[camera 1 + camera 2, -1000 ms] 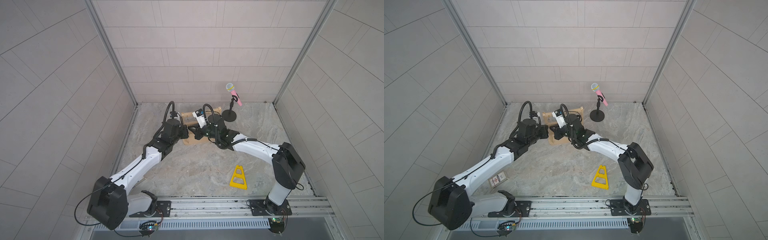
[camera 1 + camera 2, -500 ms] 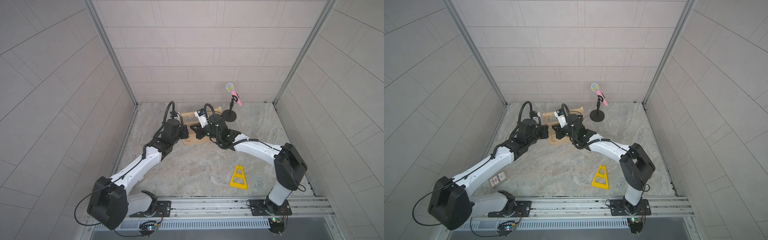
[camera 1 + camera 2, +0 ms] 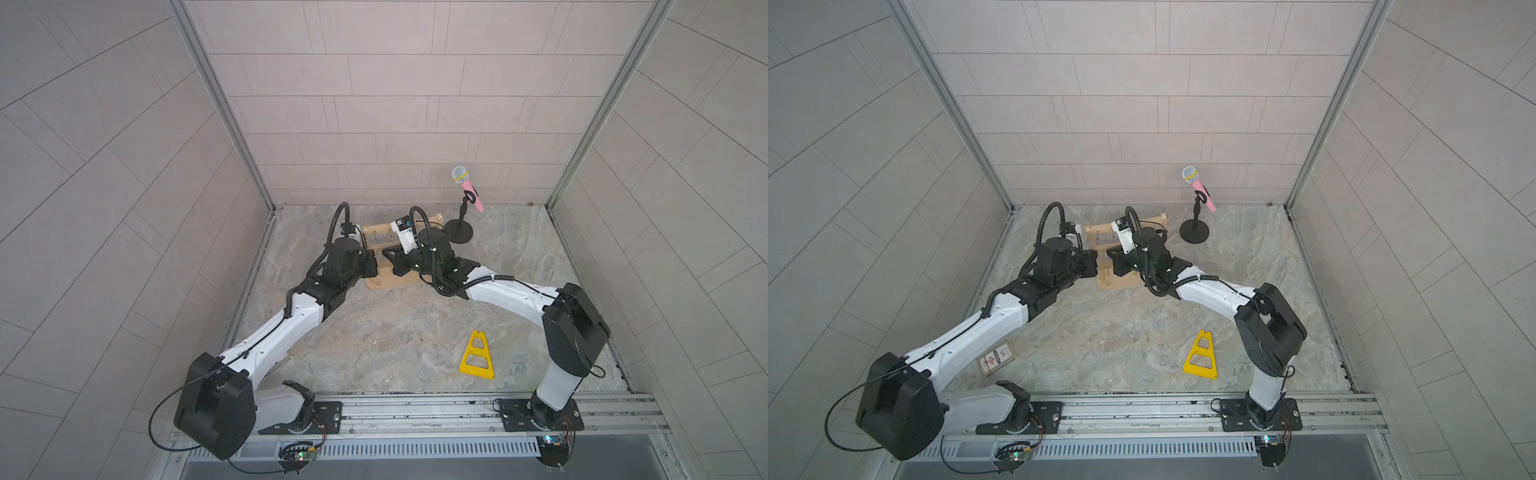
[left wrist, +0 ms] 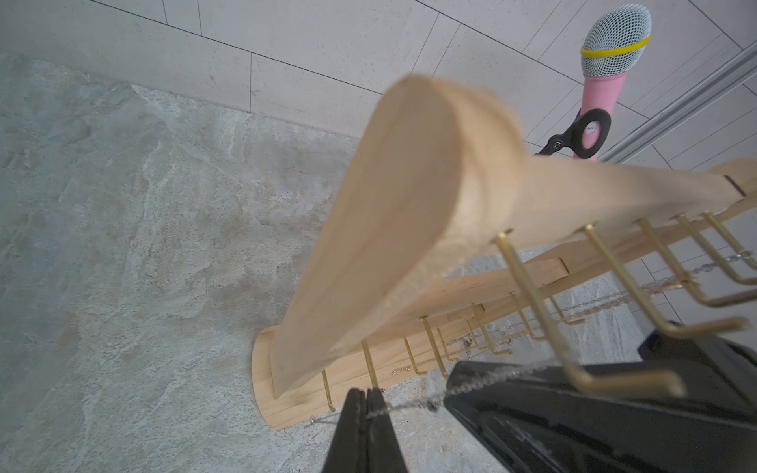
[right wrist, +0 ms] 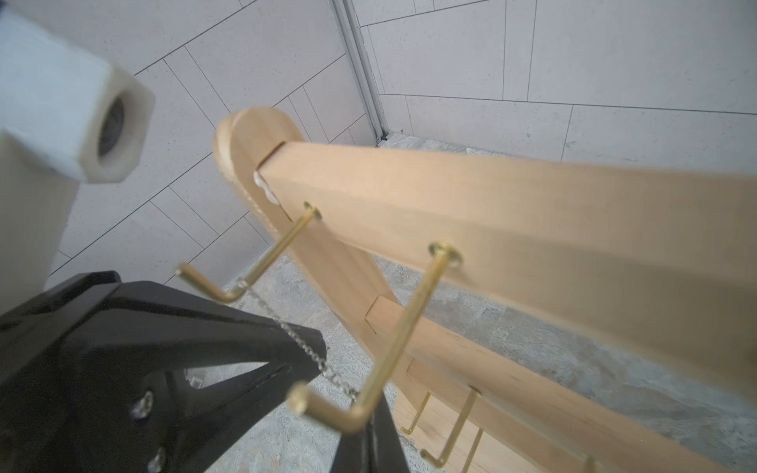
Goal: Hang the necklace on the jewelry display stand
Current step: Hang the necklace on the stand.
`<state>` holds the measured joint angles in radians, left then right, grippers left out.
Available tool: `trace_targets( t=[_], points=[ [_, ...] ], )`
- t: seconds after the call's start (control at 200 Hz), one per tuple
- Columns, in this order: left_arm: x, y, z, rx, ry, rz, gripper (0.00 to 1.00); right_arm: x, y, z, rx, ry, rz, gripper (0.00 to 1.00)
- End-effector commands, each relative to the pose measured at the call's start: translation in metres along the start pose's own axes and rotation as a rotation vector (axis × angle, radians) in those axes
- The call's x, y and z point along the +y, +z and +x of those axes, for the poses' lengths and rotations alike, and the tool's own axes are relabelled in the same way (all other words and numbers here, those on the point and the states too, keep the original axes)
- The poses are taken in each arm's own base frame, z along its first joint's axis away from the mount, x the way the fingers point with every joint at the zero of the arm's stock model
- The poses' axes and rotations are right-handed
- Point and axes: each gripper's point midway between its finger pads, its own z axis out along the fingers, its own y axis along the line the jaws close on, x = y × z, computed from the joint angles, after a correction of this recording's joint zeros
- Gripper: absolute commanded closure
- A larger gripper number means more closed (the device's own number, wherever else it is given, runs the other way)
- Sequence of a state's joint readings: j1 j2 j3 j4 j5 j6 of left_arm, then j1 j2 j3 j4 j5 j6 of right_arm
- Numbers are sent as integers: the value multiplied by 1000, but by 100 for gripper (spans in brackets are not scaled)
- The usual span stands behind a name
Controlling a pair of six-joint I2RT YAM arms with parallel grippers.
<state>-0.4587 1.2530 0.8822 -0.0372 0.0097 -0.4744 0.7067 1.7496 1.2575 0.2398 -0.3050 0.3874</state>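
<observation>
The necklace (image 5: 299, 342) runs taut along the hooks (image 5: 403, 327) on the top bar of the stand (image 5: 532, 229). The left gripper (image 4: 363, 399) and right gripper (image 5: 370, 413) each pinch an end. Best lower both ends evenly, seating the chain in the hook bends before release.

Marbled tabletop (image 3: 395, 332), jewelry display stand (image 3: 392, 282), microphone stand (image 3: 459, 233), yellow triangular frame (image 3: 476, 371), small card (image 3: 997, 358)
</observation>
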Motion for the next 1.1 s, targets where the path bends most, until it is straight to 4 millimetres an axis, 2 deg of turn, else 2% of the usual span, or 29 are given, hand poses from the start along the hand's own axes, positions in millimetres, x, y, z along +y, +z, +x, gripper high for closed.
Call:
trace_targets(
  t=[0.0, 1.091],
  points=[
    [-7, -2, -10, -23, 4, 15, 100, -5, 4, -7, -24, 14, 19, 99],
    [-4, -2, -8, -19, 10, -2, 100, -7, 12, -10, -28, 20, 20, 98]
  ],
)
